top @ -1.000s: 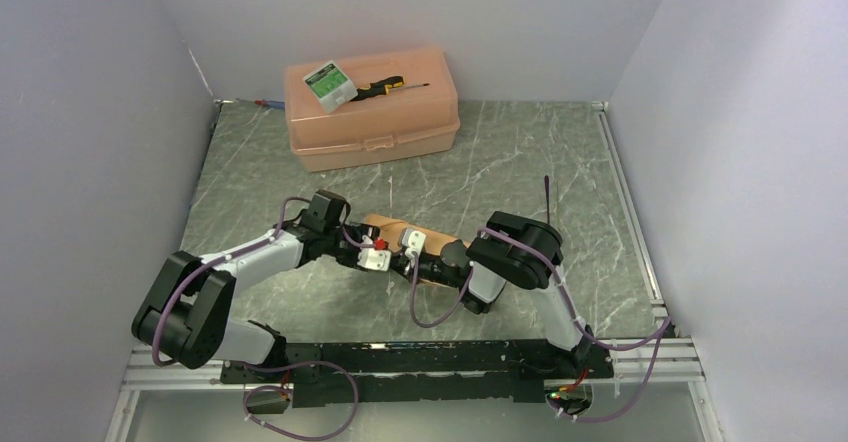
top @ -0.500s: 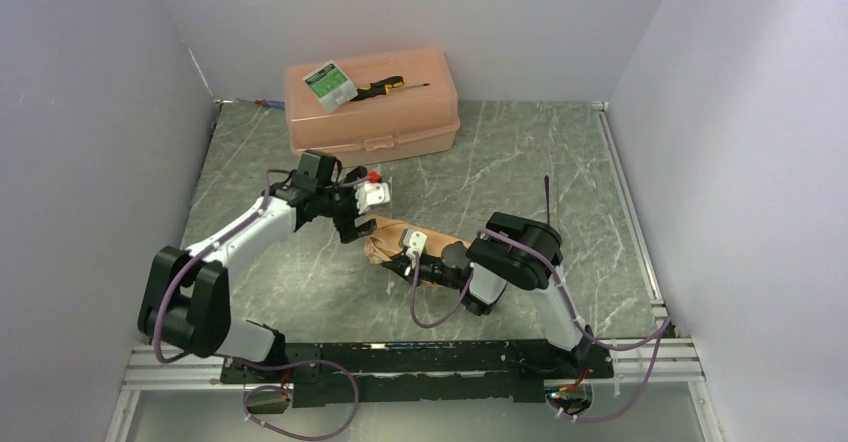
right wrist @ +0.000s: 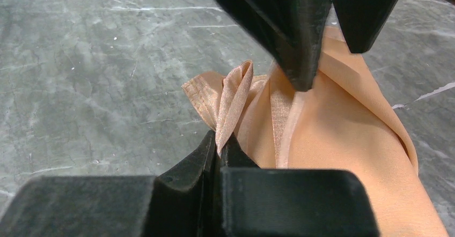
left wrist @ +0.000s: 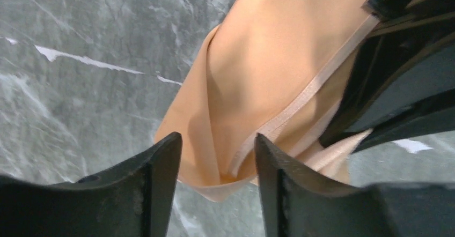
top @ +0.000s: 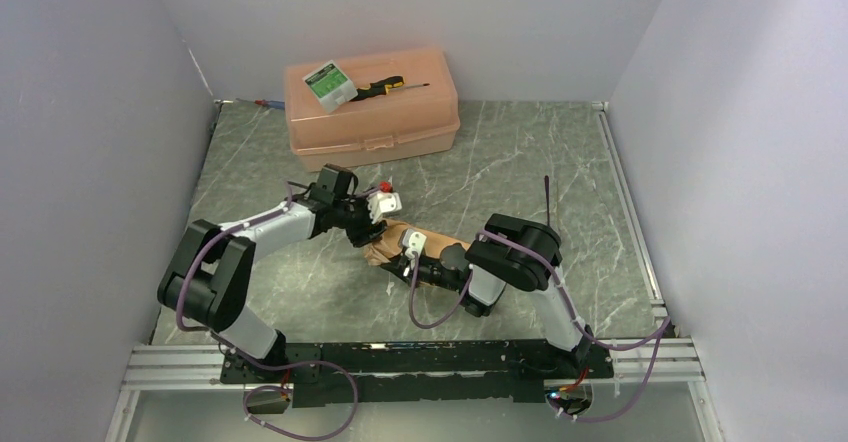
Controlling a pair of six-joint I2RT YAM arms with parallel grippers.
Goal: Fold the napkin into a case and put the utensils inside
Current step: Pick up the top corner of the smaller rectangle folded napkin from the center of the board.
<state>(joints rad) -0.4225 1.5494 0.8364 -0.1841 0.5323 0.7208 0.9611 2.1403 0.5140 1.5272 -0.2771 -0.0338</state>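
Right wrist: right gripper [right wrist: 220,150] pinches partly cropped napkin [right wrist: 332,140].

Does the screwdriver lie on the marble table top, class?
No, the screwdriver lies on the lid of the plastic box at the far edge.

Left arm [top: 280,230], right arm [top: 548,312]: white links, black joints, purple cables [top: 412,307]; left gripper [left wrist: 217,162] fingers [left wrist: 155,189] black.

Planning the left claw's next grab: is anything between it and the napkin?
Nothing visible does. The left claw stands open over one end of the napkin; the right claw, shut on a fold, sits beside, not between.
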